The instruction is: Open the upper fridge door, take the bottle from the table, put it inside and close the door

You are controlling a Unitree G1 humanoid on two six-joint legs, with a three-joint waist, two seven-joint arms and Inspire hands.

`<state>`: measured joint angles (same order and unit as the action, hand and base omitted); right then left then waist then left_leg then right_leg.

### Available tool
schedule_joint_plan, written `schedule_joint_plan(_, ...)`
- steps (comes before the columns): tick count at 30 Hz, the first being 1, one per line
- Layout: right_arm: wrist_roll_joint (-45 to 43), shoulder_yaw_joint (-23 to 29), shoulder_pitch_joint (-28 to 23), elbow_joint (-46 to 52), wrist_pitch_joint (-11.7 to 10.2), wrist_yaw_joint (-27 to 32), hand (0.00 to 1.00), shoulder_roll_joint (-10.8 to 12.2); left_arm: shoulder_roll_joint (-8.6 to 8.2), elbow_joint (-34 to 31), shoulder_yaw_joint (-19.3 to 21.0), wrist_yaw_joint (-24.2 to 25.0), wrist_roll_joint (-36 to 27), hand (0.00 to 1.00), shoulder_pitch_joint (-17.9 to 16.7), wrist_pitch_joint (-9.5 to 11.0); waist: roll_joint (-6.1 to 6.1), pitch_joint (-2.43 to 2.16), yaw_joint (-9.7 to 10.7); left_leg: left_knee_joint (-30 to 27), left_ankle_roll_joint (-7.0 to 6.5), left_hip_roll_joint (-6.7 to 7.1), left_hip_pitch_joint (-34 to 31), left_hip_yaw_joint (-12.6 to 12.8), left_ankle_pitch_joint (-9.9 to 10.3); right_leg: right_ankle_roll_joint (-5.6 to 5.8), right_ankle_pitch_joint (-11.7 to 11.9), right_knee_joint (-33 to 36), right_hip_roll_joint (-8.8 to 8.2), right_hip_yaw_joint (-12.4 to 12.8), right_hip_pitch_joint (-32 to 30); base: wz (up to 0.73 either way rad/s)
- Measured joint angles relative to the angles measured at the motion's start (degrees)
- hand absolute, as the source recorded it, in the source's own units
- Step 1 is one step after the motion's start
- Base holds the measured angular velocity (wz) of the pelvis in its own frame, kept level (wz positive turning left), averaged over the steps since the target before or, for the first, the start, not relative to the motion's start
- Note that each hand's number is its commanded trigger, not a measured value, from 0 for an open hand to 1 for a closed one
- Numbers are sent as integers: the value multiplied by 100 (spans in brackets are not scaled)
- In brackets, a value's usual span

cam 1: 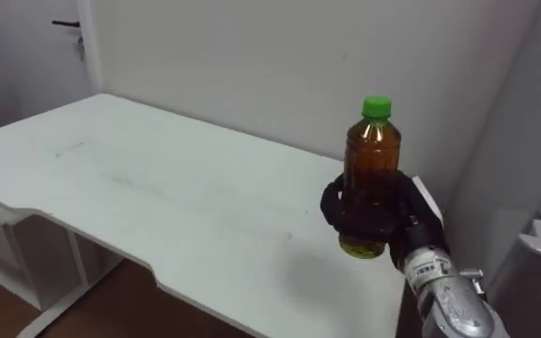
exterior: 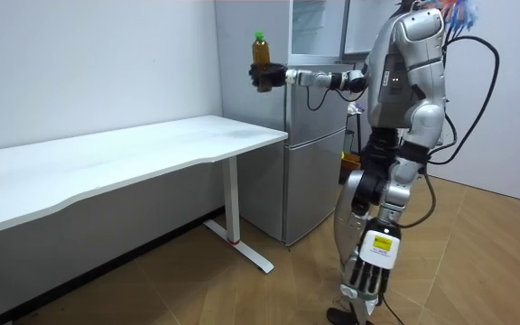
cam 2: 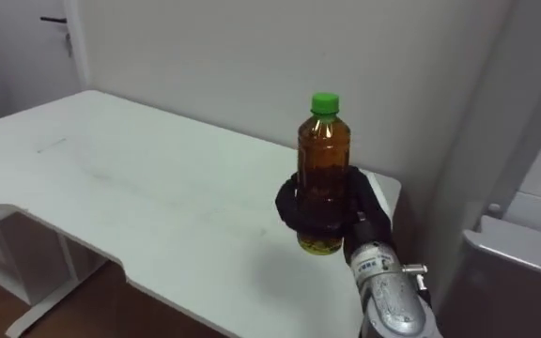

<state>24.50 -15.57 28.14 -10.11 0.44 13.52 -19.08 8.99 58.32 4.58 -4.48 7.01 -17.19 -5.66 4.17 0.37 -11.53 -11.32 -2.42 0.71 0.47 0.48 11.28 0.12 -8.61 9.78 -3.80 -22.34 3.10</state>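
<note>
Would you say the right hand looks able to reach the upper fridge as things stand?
Probably yes: the right hand, shut round the bottle, is held at about the height of the upper fridge, beside it, nothing between. Whether its door stands open I cannot tell.

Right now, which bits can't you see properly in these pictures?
- Bottle: in the eye views its lower part is wrapped by the right hand, so only the base shows below it.
- Fridge: the room view's upper edge cuts off the top and the robot's body covers one side. The eye views' right edge cuts it too.
- Table: the room view's left edge cuts off its far end.
</note>
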Motion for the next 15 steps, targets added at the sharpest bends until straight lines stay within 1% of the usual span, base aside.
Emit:
schedule_joint_plan(1,6,54,-1,164,0,-23,100,-97,-1,54,29,0,5,0,73,2,4,-11,44,0,0,-4,16,26,0,-3,2,6,10,33,6,-11)
schedule_joint_plan(2,6,111,-1,236,0,-54,100,-132,-1,90,41,0,5,0,113,7,9,-22,64,0,0,-4,22,34,0,-3,2,8,19,38,10,-7)
schedule_joint_plan(3,-5,215,0,350,0,-51,100,-181,0,124,44,-1,3,0,152,11,21,-56,101,1,0,-4,39,53,0,-4,3,10,27,39,21,-4)
schedule_joint_plan(4,-8,340,1,442,0,-61,100,-199,0,141,44,-1,-1,0,166,21,32,-63,168,13,0,-7,101,100,0,-3,3,12,24,38,66,-6)
schedule_joint_plan(5,-12,389,1,476,0,-64,100,-208,1,142,44,-1,-3,0,165,21,38,-70,188,22,-1,-8,129,113,1,-3,4,11,24,41,86,-6)
schedule_joint_plan(6,-22,477,1,529,0,-86,100,-250,6,135,45,-1,-4,0,168,21,55,-91,214,36,-1,-8,155,129,1,-2,4,11,22,54,98,-13)
schedule_joint_plan(8,-104,618,1,586,11,-191,100,-367,7,135,87,11,-7,0,173,28,71,-97,243,73,-4,-19,266,194,1,3,8,11,50,182,154,-16)
schedule_joint_plan(10,-246,699,1,703,41,-219,100,-430,29,137,105,16,-11,0,147,46,74,-98,340,87,-5,-18,300,190,2,5,10,11,50,196,178,-5)
schedule_joint_plan(15,-221,970,1,969,41,-287,100,-601,86,144,154,71,-22,0,145,90,73,-88,428,107,-3,-37,344,261,2,-5,18,15,79,304,176,-8)
